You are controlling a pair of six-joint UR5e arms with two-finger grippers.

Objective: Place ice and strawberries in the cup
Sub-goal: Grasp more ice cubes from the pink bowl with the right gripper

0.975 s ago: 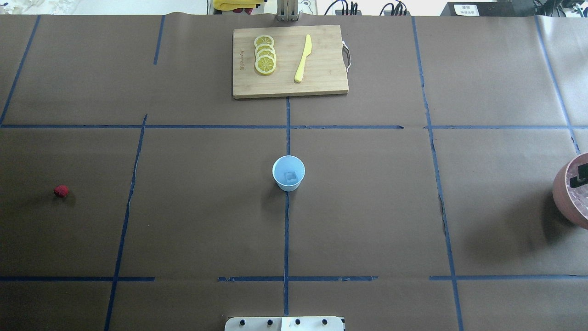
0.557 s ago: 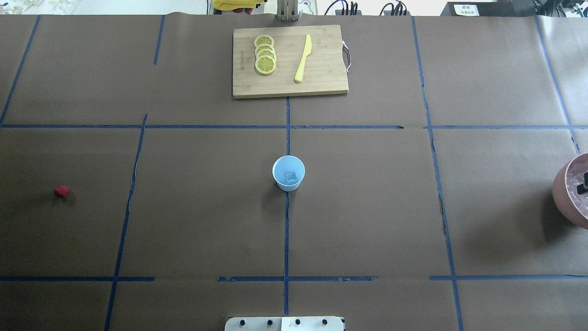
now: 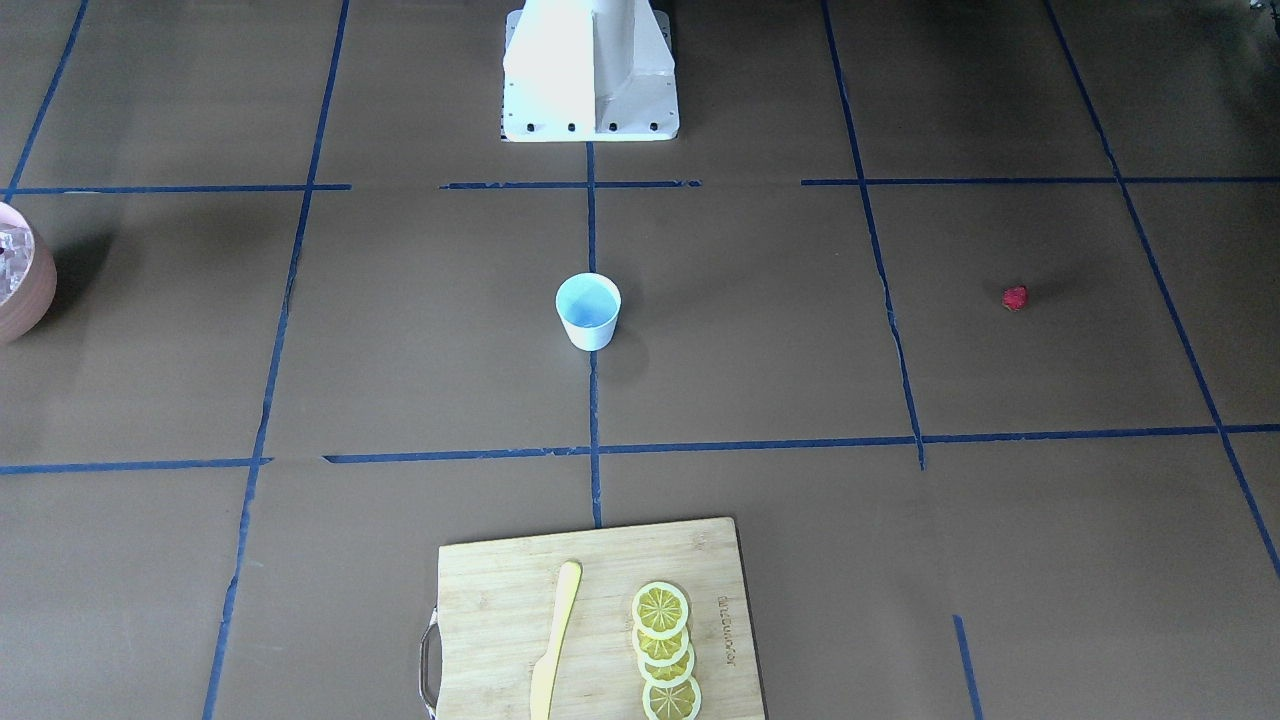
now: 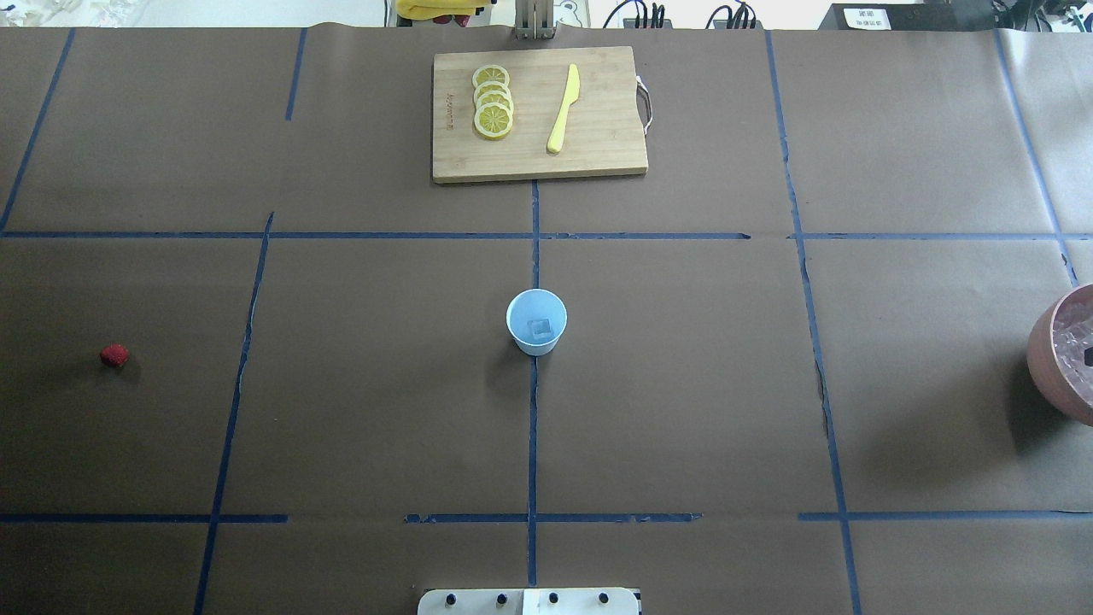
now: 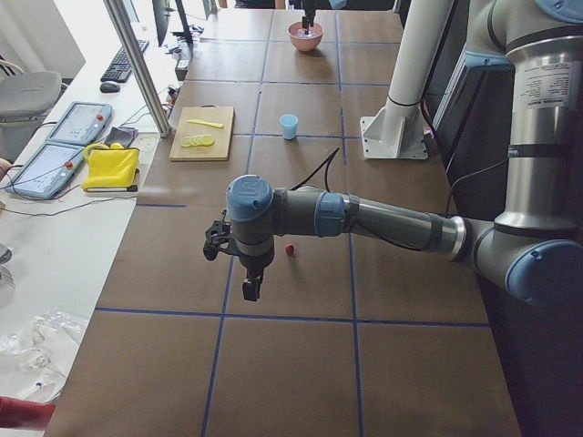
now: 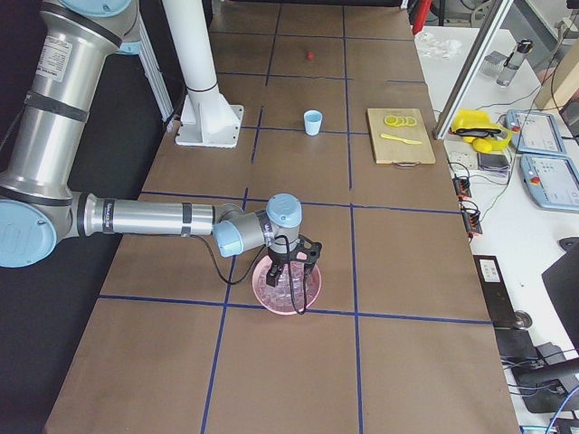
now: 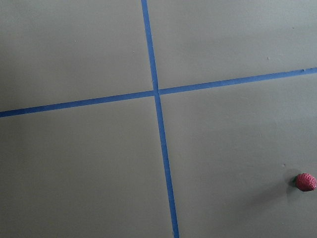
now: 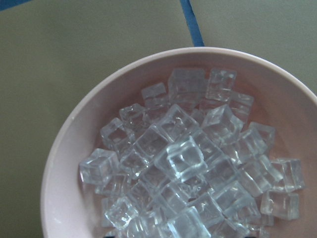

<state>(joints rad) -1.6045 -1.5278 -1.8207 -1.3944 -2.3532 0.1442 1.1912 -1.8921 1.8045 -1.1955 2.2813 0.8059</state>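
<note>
One ice cube (image 4: 540, 328) sits inside the cup (image 4: 536, 321), overhead; the strawberry (image 4: 113, 355) lies far left. Left end view: left gripper (image 5: 249, 287) hangs near the strawberry. Right end view: right gripper (image 6: 292, 271) hangs over the bowl (image 6: 288, 310) of ice (image 8: 183, 163). Both are open.

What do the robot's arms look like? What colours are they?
The left arm and right arm are silver-grey tubes with round blue caps at the joints. The left end effector and right end effector are black, with thin black cables.
</note>
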